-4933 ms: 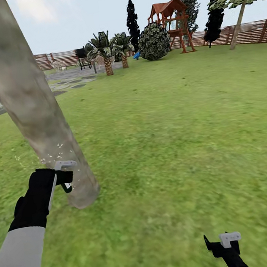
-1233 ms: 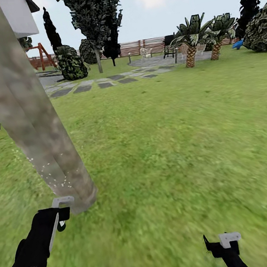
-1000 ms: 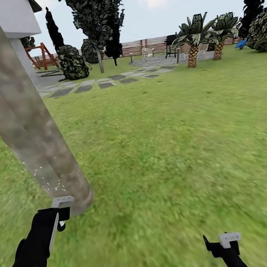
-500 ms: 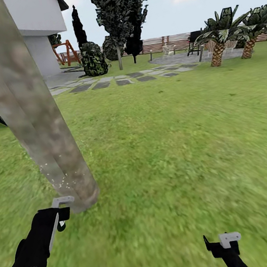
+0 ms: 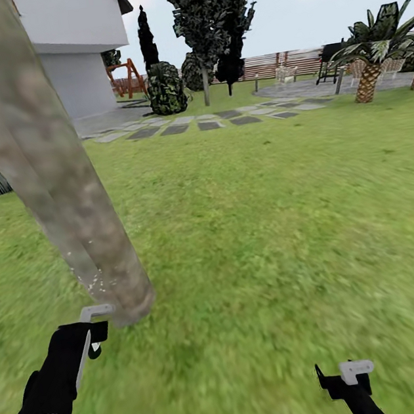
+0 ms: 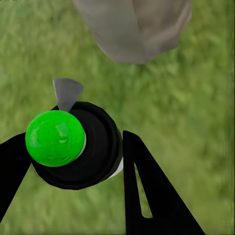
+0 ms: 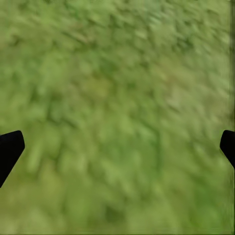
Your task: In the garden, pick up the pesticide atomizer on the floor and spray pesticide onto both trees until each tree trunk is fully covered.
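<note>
A thick mottled beige-grey tree trunk [image 5: 49,171] leans across the left of the head view and meets the grass [image 5: 269,224] at its base. White spray specks [image 5: 92,284] dot its lower part. My left gripper [image 5: 94,325] is just in front of that base, shut on the pesticide atomizer. In the left wrist view the atomizer [image 6: 73,147] has a bright green cap [image 6: 55,138], a black body and a grey nozzle [image 6: 67,93] pointing at the trunk base [image 6: 134,29]. My right gripper [image 5: 340,376] hangs low at the right, open over bare grass [image 7: 117,117].
A white house [image 5: 77,47] stands behind the trunk. Grey stepping stones [image 5: 208,124] cross the lawn toward a paved area. Dark conifers [image 5: 211,14], a round shrub [image 5: 166,90], a short palm [image 5: 369,70] and the slatted fence [image 5: 285,62] lie far back. Open grass stretches to the right.
The whole view has swung around the trunk: the house has come into sight and the palms have slid right. My left arm has lowered and my right arm keeps its pose; the atomizer stays held at the trunk base.
</note>
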Tool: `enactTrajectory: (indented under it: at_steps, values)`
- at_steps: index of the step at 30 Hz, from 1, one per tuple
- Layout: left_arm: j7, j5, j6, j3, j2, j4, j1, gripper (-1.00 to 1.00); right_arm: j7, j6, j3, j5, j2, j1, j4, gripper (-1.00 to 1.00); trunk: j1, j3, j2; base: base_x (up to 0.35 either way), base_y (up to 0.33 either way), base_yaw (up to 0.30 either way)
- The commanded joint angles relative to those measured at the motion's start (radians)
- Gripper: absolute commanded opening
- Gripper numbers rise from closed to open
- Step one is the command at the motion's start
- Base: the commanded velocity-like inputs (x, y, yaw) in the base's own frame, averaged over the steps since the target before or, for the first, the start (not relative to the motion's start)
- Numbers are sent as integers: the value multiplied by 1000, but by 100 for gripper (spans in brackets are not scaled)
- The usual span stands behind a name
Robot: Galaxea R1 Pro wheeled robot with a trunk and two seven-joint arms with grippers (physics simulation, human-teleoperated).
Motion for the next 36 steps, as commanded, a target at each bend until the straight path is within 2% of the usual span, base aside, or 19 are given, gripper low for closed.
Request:
enactTrajectory:
  at_steps: [1, 5, 15, 18, 19, 20, 22, 24, 25, 27, 30, 32, 36]
  values:
    - [0, -1, 0, 0, 0, 0, 0, -100, 0, 0, 0, 0, 0, 0, 0, 100, 0, 0, 0, 118, -261, 3]
    - [0, 0, 0, 0, 0, 0, 0, -100, 0, 0, 0, 0, 0, 0, 0, 100, 0, 0, 0, 128, -261, 30]
    - [-1, 4, 1, 3, -1, -9, 0, -100, 0, 0, 0, 0, 0, 0, 0, 100, 0, 0, 0, 47, -215, 263]
    - [-4, 5, 10, -3, -2, -15, -19, -100, 0, 0, 0, 0, 0, 1, 0, 100, 0, 0, 0, 0, -8, 277]
    - [-7, 5, 13, -6, -3, -16, -33, -100, 0, 0, 0, 0, 0, 0, 0, 100, 0, 0, 0, 0, -2, 277]
    - [-10, 5, 19, -10, -4, -10, -71, -100, 0, 0, 0, 0, 0, 0, 0, 100, 0, 0, 0, 0, -1, 277]
    - [-14, 5, 69, -12, -3, -3, -142, -100, 1, 0, 0, 0, 0, 0, 0, 100, 0, 0, 0, 0, 0, 242]
    - [-15, 4, 122, -13, -3, -7, -175, -100, 1, 0, 0, -1, -1, 0, -1, 100, 0, 0, 0, 0, 0, 197]
    - [-17, 2, 160, -14, 6, -23, -203, -100, 1, 0, 0, -1, -2, 0, 0, 100, 0, 0, 0, 0, 0, 45]
    - [-17, 0, 171, -14, 25, -48, -203, -100, -1, 0, 0, -2, -3, 0, -1, 100, 0, 0, 0, 0, 0, 12]
    - [-17, 1, 170, -21, 18, -57, -201, -100, -1, 0, -1, -2, -4, 1, -3, 100, 0, 0, 0, 0, 0, 1]
    - [-16, -1, 172, -55, 17, -66, -203, -100, -1, 0, -2, -2, -5, 1, -3, 100, 0, 0, 0, 0, 0, 0]
    - [-14, -2, 176, -68, 17, -120, -200, -100, -1, 0, -2, -2, -5, 0, -2, 100, 0, 0, 0, 83, -150, 0]
